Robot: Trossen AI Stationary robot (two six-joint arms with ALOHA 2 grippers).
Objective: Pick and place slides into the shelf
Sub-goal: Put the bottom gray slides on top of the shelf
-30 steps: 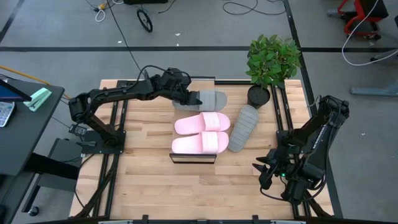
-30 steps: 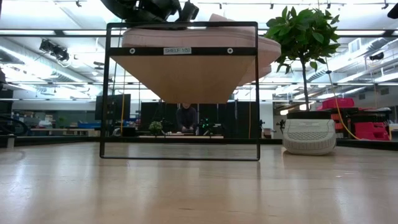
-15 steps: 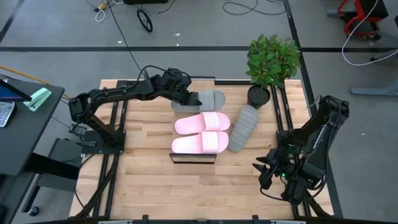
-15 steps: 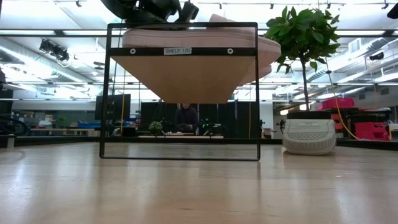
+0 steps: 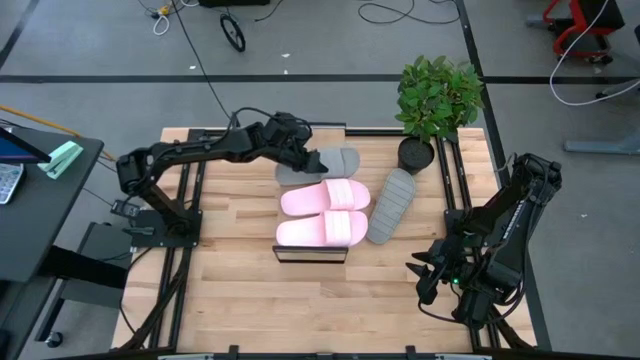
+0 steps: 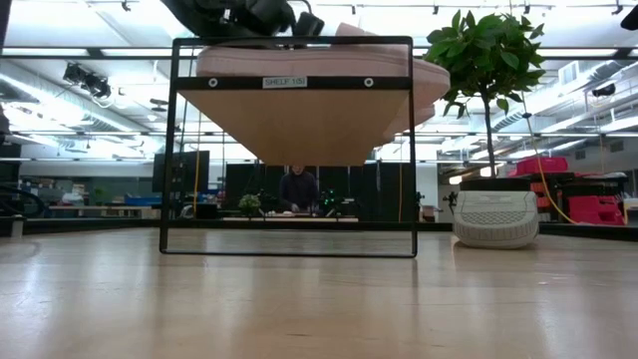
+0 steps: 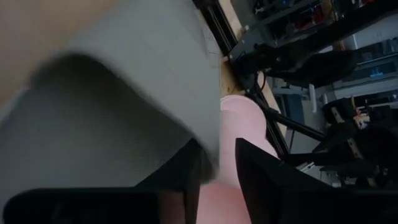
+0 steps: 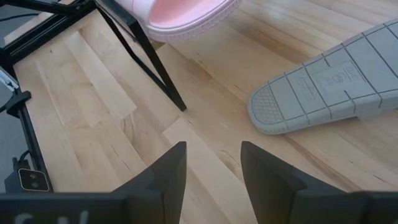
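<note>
Two pale pink slides [image 5: 325,198] [image 5: 322,230] lie side by side on the shelf [image 5: 310,256], which also shows in the low view [image 6: 289,82]. A grey slide [image 5: 335,163] sits at the shelf's far end, and my left gripper [image 5: 310,162] is opening around it. A second grey slide [image 5: 392,205] lies sole up on the table, right of the shelf. My right gripper [image 5: 420,275] is open and empty near the table's right front corner. My left gripper has the grey slide's side edge [image 7: 208,146], the one facing the pink slide, between its two fingers. One finger [image 7: 180,180] is on the slide's inner side and the other [image 7: 267,180] on its outer side. It comes slanting from the table's left. Whether the slide is lifted clear, I cannot tell.
A potted plant [image 5: 435,100] stands at the table's far right corner, close to the upturned grey slide. The shelf's black frame [image 6: 414,150] stands mid-table. Bare wood tabletop [image 5: 240,290] lies in front of the shelf.
My left gripper has come down a little and begun to open around the grey slide at the shelf's far end.
</note>
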